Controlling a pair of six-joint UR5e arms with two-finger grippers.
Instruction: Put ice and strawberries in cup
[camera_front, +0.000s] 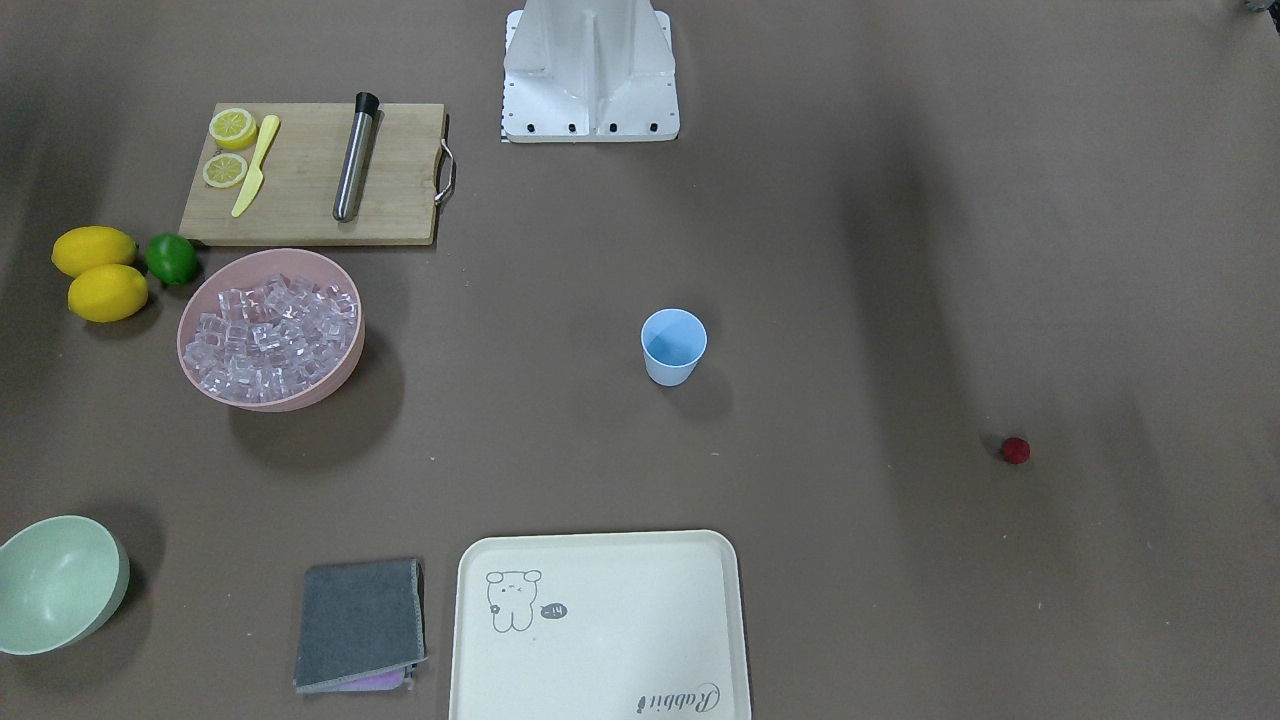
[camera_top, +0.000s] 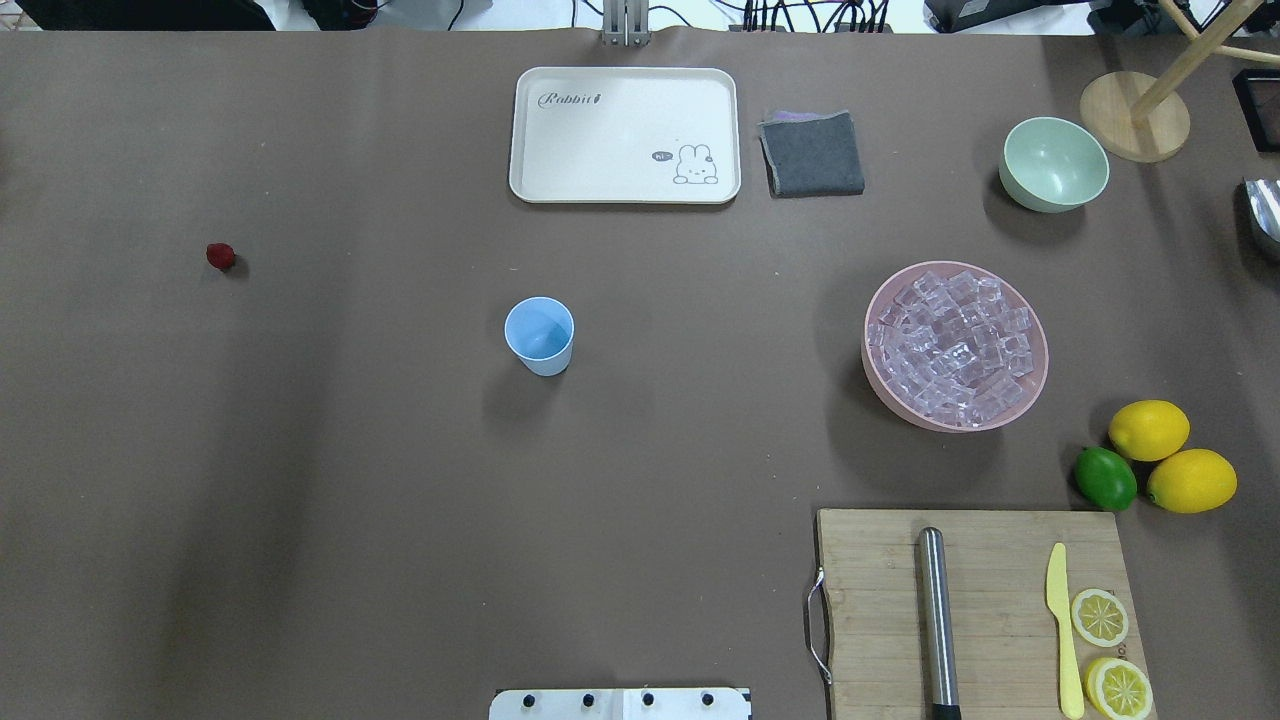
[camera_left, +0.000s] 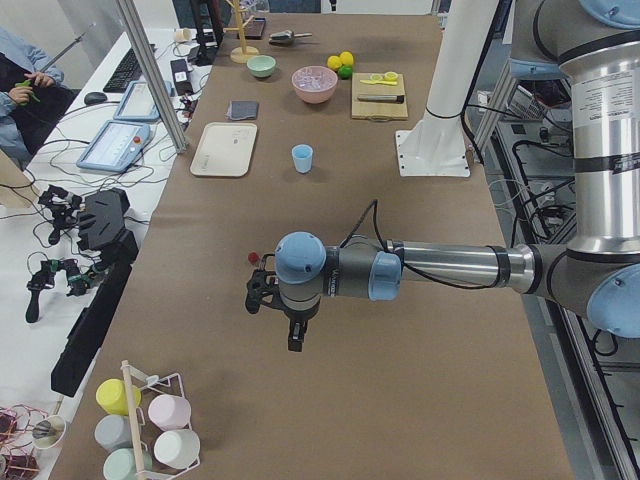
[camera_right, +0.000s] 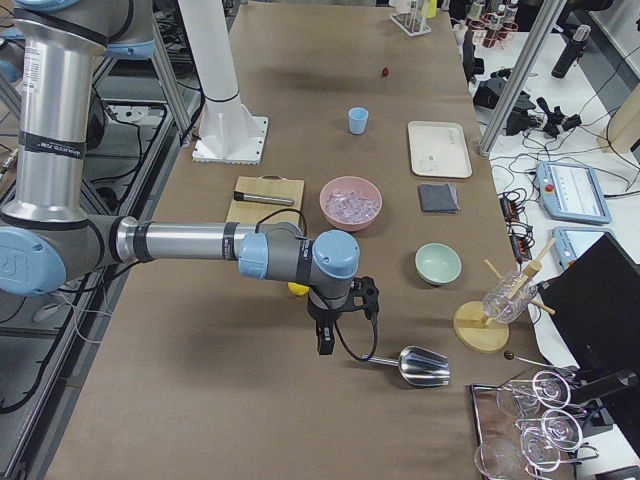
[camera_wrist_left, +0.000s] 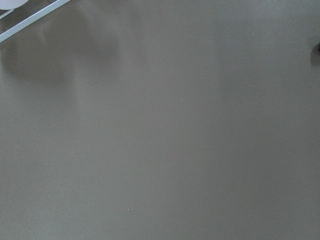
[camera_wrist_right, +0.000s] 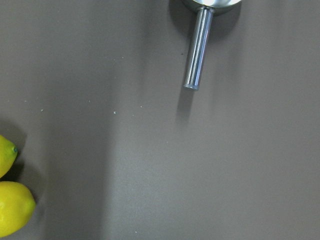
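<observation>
**While both claws are hanging at the tabletop's ends, cup, ice and berry are sitting apart**

As I am reaching each arm out over one end of the brown tabletop, my left claw is hanging above bare cloth. My left wrist camera is showing almost nothing but that cloth. My right claw is hovering just beside a shiny metal scoop, whose handle is pointing toward me in the right wrist view, with two yellow lemons peeking in at the edge. Both claws are showing only from the side cameras, so I cannot tell whether their jaws are spread or pressed together.

A small light blue plastic cup is standing upright near the middle. Clear glassy ice cubes are filling a large pink bowl, well apart from the cup on my right. One small dark red roundish strawberry is lying alone, well off to my left, near my left claw.
</observation>
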